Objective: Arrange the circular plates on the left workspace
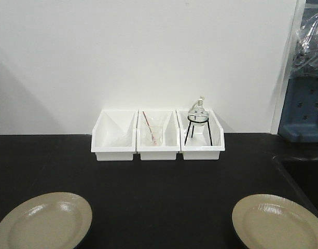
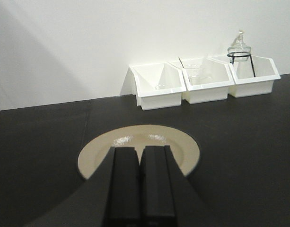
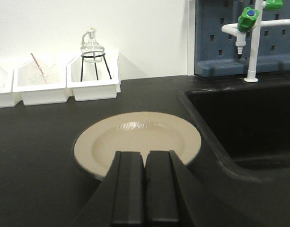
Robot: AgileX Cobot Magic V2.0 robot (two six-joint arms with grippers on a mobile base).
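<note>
2 plates (image 1: 43, 220) (image 1: 277, 222) flat on benchtop (image 1: 159, 181), well apart — 2 grippers (image 2: 140, 158) (image 3: 145, 161) seemingly closed

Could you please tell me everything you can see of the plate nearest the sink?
The plate is round, shallow, glossy beige-tan with a dark rim, and empty. It lies flat on the black benchtop beside the sink, apart from the white bins. The shut right gripper points level, well above the benchtop and clear of the plate.

Matte black, blocky jaws on flared black housings (image 2: 88, 203)
</note>
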